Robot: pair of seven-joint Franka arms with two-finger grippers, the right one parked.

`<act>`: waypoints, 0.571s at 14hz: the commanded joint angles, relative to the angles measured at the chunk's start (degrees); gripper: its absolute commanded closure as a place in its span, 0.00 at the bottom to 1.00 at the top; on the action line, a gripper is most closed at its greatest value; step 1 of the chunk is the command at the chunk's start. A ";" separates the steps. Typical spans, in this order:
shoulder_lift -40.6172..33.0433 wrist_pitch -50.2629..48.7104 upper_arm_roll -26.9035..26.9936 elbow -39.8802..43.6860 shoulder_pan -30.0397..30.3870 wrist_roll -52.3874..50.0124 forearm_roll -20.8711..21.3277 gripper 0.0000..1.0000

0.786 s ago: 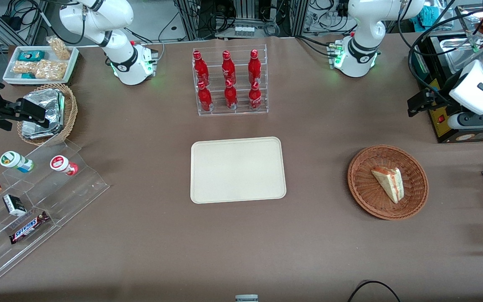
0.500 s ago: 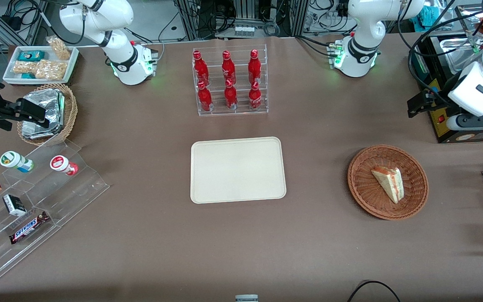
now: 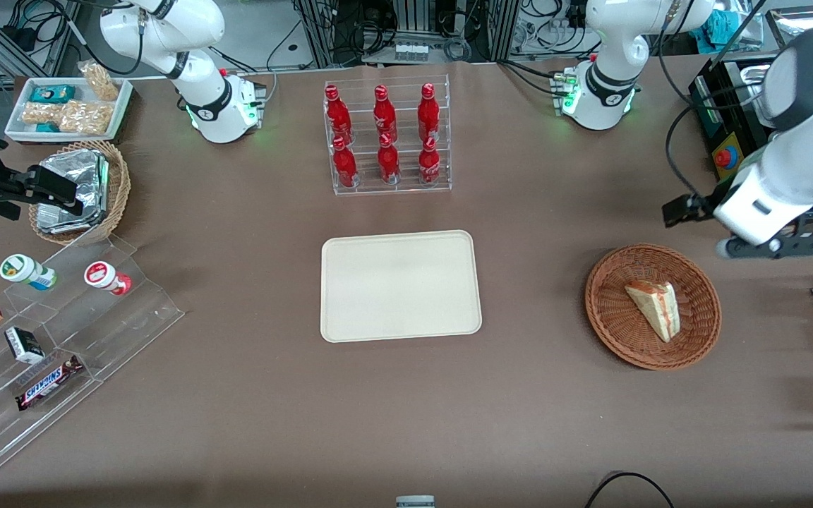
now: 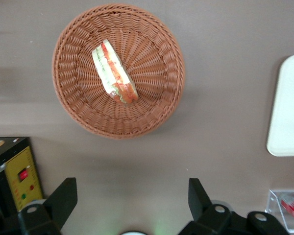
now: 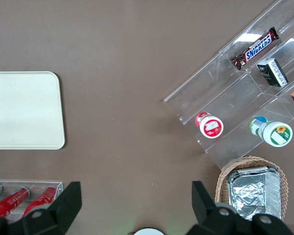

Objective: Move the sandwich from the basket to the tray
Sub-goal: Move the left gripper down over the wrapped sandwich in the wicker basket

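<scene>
The hand (image 4: 130, 196) hovers spread open near the basket (image 3: 703, 331), which holds the sandwich (image 3: 653, 308).

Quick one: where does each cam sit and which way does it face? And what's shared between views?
Front view: high, facing both arm bases; sees tray, basket with sandwich, and the left arm's end effector above the table, near the basket.
Left wrist view: looks straight down; open end effector fingers frame the basket and sandwich.
Right wrist view: looks down from the parked arm; tray, snack rack.
Shared: the tray shows in all three.
</scene>
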 commanded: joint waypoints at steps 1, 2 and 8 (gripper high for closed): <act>0.27 9.17 0.00 -7.80 1.02 0.97 0.72 0.00; 1.06 12.51 0.09 -9.47 1.11 1.05 0.81 0.00; 6.41 28.00 1.40 -15.29 2.78 -8.03 -0.07 0.00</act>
